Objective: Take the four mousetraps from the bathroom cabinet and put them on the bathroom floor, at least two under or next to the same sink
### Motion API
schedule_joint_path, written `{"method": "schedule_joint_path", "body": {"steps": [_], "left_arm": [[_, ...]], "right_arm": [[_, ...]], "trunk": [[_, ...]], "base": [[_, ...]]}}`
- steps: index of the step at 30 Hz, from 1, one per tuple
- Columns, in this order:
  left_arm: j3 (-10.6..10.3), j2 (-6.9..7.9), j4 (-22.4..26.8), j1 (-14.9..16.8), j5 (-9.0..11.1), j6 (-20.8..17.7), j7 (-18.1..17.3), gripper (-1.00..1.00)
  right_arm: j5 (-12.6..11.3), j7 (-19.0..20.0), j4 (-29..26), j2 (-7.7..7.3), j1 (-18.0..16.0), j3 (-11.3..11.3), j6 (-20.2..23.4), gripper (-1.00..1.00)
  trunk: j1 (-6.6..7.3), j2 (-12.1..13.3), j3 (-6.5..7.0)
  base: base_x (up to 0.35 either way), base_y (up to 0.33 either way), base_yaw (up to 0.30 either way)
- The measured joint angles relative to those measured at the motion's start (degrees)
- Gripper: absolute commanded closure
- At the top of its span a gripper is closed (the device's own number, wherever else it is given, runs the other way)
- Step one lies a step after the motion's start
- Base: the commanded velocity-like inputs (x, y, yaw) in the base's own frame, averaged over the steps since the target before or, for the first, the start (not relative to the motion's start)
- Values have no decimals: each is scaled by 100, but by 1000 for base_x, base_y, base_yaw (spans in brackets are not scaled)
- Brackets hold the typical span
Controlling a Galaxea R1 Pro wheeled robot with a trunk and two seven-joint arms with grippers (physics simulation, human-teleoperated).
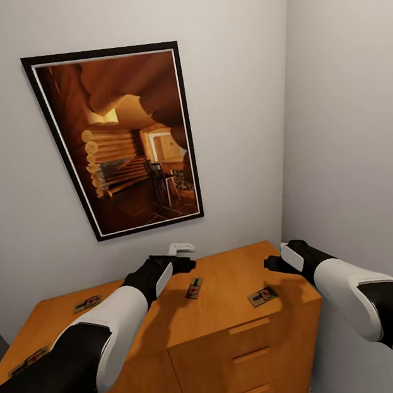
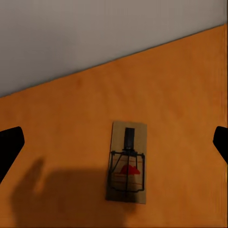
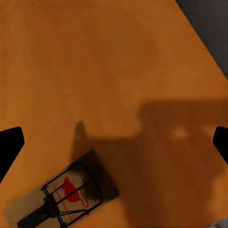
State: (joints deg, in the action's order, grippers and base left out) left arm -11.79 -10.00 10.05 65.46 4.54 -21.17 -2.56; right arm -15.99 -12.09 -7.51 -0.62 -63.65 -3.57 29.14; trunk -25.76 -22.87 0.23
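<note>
Resting flat on the cabinet [image 1: 236, 279] top are four mousetraps: one at centre [image 1: 194, 287], one at 3 o'clock [image 1: 262, 296], two toward 9 o'clock [image 1: 87, 302] [image 1: 29, 361]. The left pincer [image 1: 180, 258] hovers above the central trap [image 2: 126, 163], fingers spread apart. The right pincer [image 1: 273, 263], likewise apart, hangs over another [image 3: 59, 197].
</note>
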Motion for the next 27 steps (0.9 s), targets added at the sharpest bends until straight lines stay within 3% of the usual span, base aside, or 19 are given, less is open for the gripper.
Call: {"method": "schedule_joint_path", "body": {"steps": [8, 27], "left_arm": [[9, 0, -96, -5, 0, 28, -264, -100], [34, 0, -313, -9, 0, 109, -298, -100]], "right_arm": [[0, 0, 0, -2, 0, 4, 0, -100], [0, 0, 0, 0, 0, 4, 0, -100]], "trunk": [[0, 0, 0], [0, 0, 0]], "base": [[0, 0, 0], [0, 0, 0]]}}
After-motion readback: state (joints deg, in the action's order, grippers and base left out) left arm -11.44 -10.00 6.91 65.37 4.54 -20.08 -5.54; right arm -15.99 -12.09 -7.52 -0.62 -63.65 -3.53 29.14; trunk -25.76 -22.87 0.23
